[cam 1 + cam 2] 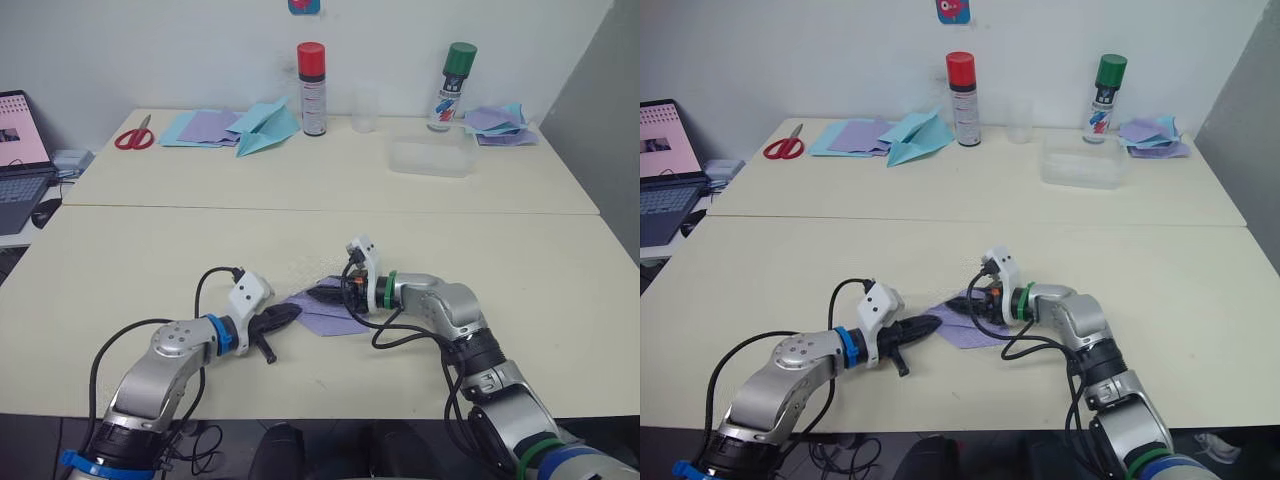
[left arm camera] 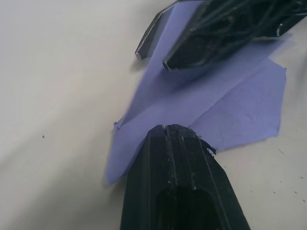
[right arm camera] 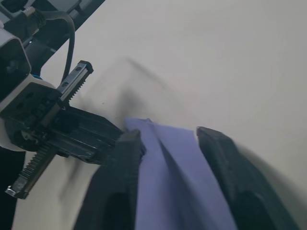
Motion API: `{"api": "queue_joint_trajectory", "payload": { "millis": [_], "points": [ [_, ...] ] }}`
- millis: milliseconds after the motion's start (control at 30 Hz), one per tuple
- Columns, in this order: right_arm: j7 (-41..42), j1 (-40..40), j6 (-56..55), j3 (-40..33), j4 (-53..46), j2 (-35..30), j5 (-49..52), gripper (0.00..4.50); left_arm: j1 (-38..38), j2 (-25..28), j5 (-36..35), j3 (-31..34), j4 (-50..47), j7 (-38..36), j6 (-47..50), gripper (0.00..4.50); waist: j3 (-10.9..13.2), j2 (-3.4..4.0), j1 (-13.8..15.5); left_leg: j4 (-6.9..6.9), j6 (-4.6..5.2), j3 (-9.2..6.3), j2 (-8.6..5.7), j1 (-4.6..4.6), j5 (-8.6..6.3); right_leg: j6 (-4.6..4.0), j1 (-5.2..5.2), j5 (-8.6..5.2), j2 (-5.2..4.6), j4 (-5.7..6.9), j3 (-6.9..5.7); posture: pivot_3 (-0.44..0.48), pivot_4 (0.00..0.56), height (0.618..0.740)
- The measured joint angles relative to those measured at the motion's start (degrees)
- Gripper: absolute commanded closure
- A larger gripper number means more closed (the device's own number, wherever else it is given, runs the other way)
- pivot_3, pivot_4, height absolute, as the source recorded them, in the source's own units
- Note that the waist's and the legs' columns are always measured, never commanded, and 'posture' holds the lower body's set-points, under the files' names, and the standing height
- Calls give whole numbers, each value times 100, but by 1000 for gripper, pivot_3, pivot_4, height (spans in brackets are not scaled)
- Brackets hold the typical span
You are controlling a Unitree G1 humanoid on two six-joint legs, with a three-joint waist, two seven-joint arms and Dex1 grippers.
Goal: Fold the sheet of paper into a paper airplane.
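I see the sheet of paper (image 1: pixel 328 312) flat on the near worktop (image 1: pixel 140 270), roughly centre of my head view, between the two grippers. It's lavender, creased into a pointed dart shape with a centre fold line.

Left gripper (image 1: pixel 927 325) comes in from 8 o'clock. Jaws are closed, fingers pressed together with no gap, tip resting on the paper's near-left edge. In the left wrist view the closed tip (image 2: pixel 171 132) sits right on the fold line of the sheet (image 2: pixel 225 103).

Right gripper (image 1: pixel 330 295) comes in from 4 o'clock, pointing toward 9. Jaws are open and straddle the paper: the right wrist view has one finger (image 3: pixel 125 158) on each side of a raised purple ridge (image 3: pixel 168 163). Can't confirm it's actually clamping; the paper sits between the fingers with visible gaps.

The two gripper tips are close to each other, over the same end of the sheet.

Far worktop, 11 to 1 o'clock:
- red scissors (image 1: pixel 133 136)
- stack of purple and blue sheets (image 1: pixel 200 128) with a light-blue paper airplane (image 1: pixel 266 126) on top
- red-capped spray can (image 1: pixel 312 88)
- green-capped spray can (image 1: pixel 453 84)
- clear plastic tub (image 1: pixel 432 157)
- another paper pile (image 1: pixel 498 125)

Laptop (image 1: pixel 20 160) at 9 o'clock, off the worktop edge.
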Motion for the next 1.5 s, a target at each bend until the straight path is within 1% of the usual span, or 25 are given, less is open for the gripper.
{"api": "queue_joint_trajectory", "payload": {
  "millis": [67, 100, 300, 433, 600, 800, 967, 1067, 1200, 1267, 1367, 1500],
  "points": [
    [28, 98, -292, 128, -134, -31, -142, 4386, 4, 1, 0, 7, -9, 2, 5, 4500, 0, 0, -1, -3, 0, -1, 0, 0, 0, 0, -1, 0, 0, 0, -1, 0, 150, 740],
    [61, 139, -433, 203, -204, -60, -198, 4451, 11, 2, 0, 10, -14, 4, 10, 4500, 0, 0, -2, -4, 0, -1, 1, 1, 0, 0, -1, 0, 1, 0, -1, 0, 150, 740],
    [457, 280, -1268, 784, -612, -403, -621, 4451, 57, 9, 0, 13, -74, 5, 43, 4500, 0, 0, -3, -6, 0, 0, 1, 1, 0, 0, -1, 0, 0, -5, -2, 0, 150, 740],
    [650, 461, -2163, 1031, -620, -535, -922, 4451, 89, 19, -1, 21, -113, 2, 48, 4500, 0, 0, -2, -18, 0, 0, 1, 1, 0, 0, -1, 0, 0, -18, -2, 0, 150, 740],
    [878, 506, -3632, 1396, -444, -792, -1543, 4451, 199, 62, -29, 69, -218, -11, 49, 4500, 0, -1, -1, -35, 0, 2, 1, 2, 0, 0, 0, 0, 0, -37, -2, 0, 150, 740],
    [884, 490, -4718, 1709, -64, -882, -2263, 4451, 241, 113, -166, 176, -250, -25, 179, 4500, 0, -1, 0, -47, 0, 2, 2, 6, 0, 0, 0, 0, 1, -40, -1, 0, 150, 740],
    [795, 442, -5048, 1810, 85, -899, -2623, 4451, 271, 327, -401, 339, -361, -130, 510, 4500, -1, -1, 0, -48, -1, 1, 3, 11, 1, 0, 2, 0, 1, -37, -3, 0, 150, 740],
    [796, 429, -5067, 1817, 145, -900, -2650, 4451, 204, 380, -640, 461, -360, -197, 834, 4500, 0, -2, 0, -48, -1, 0, 2, 10, 1, -1, 3, 1, 0, -36, -3, 0, 150, 740],
    [805, 426, -5060, 1798, 183, -907, -2653, 4451, -143, 361, -1058, 626, -359, -242, 1287, 4500, 1, -4, 2, -47, -1, -1, 1, 8, 1, -1, 2, 1, 1, -37, -5, 0, 150, 740],
    [812, 426, -5060, 1796, 185, -907, -2652, 4451, -352, 333, -1082, 651, -356, -204, 1326, 4500, 1, -4, 3, -47, -1, -1, 0, 8, 1, -1, 2, 1, 1, -37, -4, 0, 150, 740],
    [820, 425, -5050, 1793, 188, -903, -2647, 4451, -592, 131, -926, 407, -314, -99, 1189, 4500, 1, -4, 5, -47, -1, 1, -2, 7, 1, -1, 3, 1, 0, -39, -1, 0, 150, 740],
    [821, 426, -5021, 1779, 177, -897, -2631, 4451, -654, -34, -541, -81, 32, -84, 864, 4500, 1, -4, 6, -47, -1, 1, -2, 6, 1, -9, 2, 5, 1, -38, -2, 0, 150, 740]
  ]
}}
